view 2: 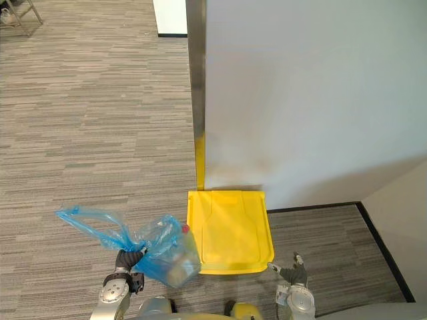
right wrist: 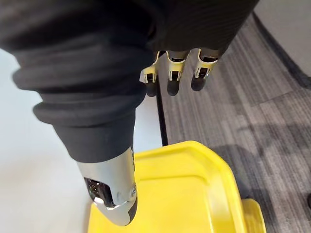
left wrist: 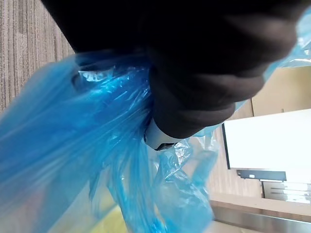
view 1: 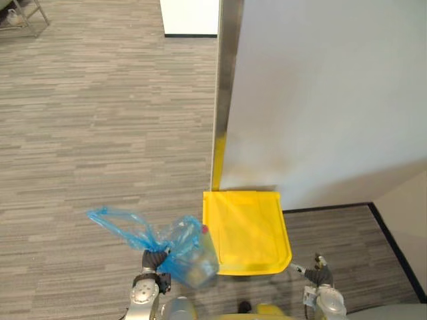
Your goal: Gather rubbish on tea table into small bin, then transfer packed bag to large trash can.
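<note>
Left fingers [view 1: 155,258] around blue bag [view 1: 190,253] beside yellow bin [view 1: 247,230]

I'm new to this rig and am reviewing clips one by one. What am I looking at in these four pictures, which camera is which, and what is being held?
This is a walking humanoid robot with two arms that end in silver-fingered hands. The two wide pictures come from a stereo camera on its head, looking down at a grey carpet floor beside a white wall. The two close pictures come from a camera on each wrist.

Against the wall is a yellow lid, apparently the large trash can's, and it looks closed. The left hand grips the gathered neck of a blue bag with rubbish inside, right beside the lid. The right hand is empty with its fingers relaxed, near the lid's other front corner.
</note>
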Motion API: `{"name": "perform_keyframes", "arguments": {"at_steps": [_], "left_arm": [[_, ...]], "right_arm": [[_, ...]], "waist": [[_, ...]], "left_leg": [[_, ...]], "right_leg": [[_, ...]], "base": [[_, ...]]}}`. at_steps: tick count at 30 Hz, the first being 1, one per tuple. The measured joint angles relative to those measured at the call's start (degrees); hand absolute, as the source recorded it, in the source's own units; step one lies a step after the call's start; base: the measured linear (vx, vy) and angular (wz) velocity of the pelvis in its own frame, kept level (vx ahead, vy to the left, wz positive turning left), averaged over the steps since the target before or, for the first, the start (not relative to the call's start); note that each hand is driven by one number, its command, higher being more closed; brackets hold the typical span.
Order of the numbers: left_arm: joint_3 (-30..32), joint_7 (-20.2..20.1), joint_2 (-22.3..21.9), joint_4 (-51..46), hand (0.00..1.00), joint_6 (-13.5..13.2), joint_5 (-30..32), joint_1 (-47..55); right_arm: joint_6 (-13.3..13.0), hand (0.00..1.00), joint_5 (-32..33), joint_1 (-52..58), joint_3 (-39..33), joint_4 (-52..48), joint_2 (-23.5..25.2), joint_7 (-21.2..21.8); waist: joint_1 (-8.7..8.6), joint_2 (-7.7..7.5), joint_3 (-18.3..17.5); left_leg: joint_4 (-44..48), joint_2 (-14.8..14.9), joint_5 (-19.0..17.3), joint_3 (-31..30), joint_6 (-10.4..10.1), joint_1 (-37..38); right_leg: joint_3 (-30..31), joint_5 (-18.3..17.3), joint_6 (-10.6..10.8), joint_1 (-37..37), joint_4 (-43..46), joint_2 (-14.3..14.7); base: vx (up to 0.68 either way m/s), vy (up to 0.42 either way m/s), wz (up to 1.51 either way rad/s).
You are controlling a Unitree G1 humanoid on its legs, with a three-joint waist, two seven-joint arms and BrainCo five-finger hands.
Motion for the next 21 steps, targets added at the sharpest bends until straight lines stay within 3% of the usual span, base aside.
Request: {"name": "perform_keyframes", "arguments": {"at_steps": [7, 14, 18, 21], "left_arm": [[0.0, 0.0, 0.0, 1.2, 1.0, 0.0, 0.0, 0.2], [0.4, 0.2, 0.0, 0.9, 1.0, 0.0, 0.1, 2.7], [0.7, 0.2, 0.0, -0.7, 1.0, 0.0, 0.1, 2.6], [0.0, 0.2, 0.1, -3.5, 1.0, 0.0, 0.0, 2.0]], "right_arm": [[0.1, 0.0, -0.1, 0.4, 0.0, 1.5, 0.1, 0.0], [0.8, 0.0, -0.4, -1.4, 1.2, 0.1, -0.1, -0.1], [1.4, 0.0, -0.8, -2.3, 2.9, -2.8, -0.5, -0.2], [1.8, 0.0, -2.1, -3.5, 3.7, -6.5, -0.6, -0.9]], "waist": [[-0.05, 1.06, -0.6], [0.25, 1.94, -1.0], [0.34, 1.68, -0.7], [0.18, 0.3, 0.6]], "left_leg": [[-1.8, -1.0, 1.1, 0.8, 0.7, 0.6], [-0.5, -0.5, 0.8, 4.0, 1.1, -1.7], [2.9, 0.2, -0.9, 4.6, 1.8, -3.5], [5.5, -1.4, -3.1, 3.3, 1.9, -3.8]], "right_leg": [[1.7, 3.1, 0.4, 0.5, -3.4, -0.5], [5.3, 5.3, 1.1, -4.0, -3.4, -0.2], [6.3, 5.5, 1.5, -5.8, -1.8, 0.1], [6.5, 2.3, 2.0, -8.1, 5.5, -1.7]], "base": [[-0.07, 0.043, -0.11], [-0.13, 0.015, -0.28], [-0.09, 0.063, -0.16], [-0.09, 0.112, 0.09]]}}
